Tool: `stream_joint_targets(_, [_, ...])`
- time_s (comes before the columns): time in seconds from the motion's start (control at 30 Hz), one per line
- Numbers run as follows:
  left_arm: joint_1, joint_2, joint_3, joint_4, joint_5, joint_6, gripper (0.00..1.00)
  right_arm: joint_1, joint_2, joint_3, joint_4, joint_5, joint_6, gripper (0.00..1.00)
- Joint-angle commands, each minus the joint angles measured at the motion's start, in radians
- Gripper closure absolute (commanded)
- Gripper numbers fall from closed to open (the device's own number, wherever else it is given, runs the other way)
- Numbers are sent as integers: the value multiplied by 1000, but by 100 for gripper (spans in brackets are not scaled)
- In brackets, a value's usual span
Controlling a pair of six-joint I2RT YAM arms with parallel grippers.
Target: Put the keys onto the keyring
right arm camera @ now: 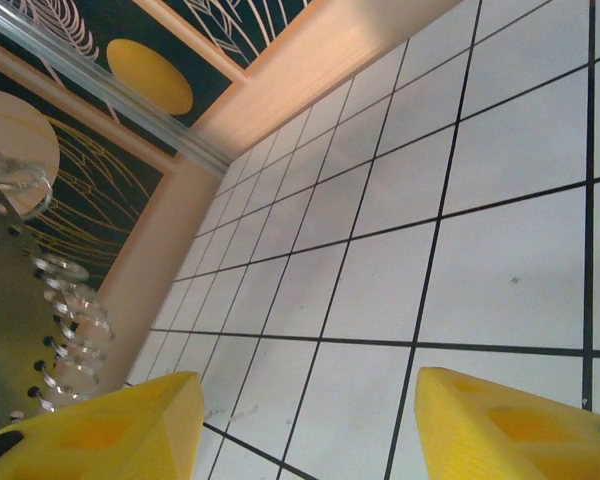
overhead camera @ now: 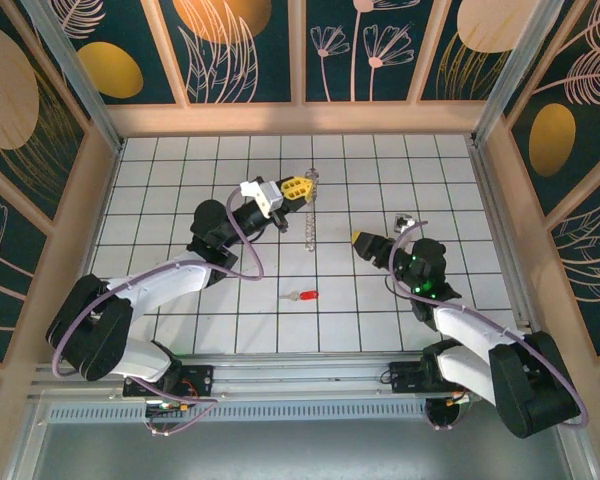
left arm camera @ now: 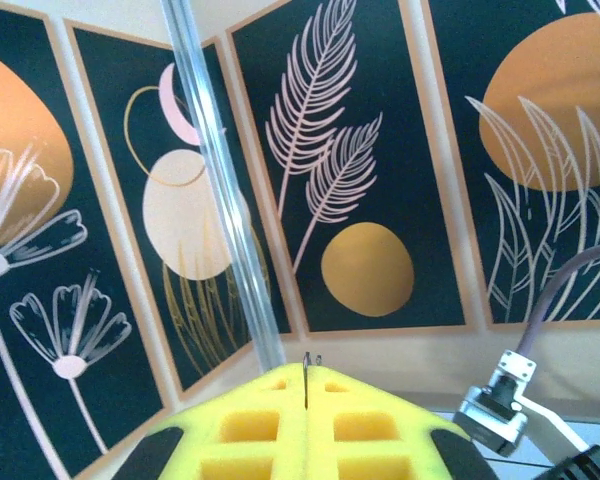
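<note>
The left gripper (overhead camera: 296, 188) pinches the ring (overhead camera: 309, 220). The open right gripper (overhead camera: 362, 240) should move to the hanging lower part of the ring.

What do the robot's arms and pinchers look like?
The left arm and right arm are white tubes with chunky black joints and purplish cables. The left gripper and right gripper have blocky yellow fingers. Green lights glow on the right arm.

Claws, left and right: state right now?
Left claw: closed on the thin brownish-grey chain-like metal keyring.
Right claw: open, holding nothing.
</note>
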Motion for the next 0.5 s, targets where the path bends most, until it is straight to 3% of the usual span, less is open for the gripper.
stream_joint_targets(0.0, [-3, -40, -5, -19, -38, 88, 100, 29, 13, 22, 37, 26, -12, 41])
stream_joint_targets(0.47, [-3, -115, -152, 31, -184, -52, 100, 228, 82, 121, -219, 147, -72, 41])
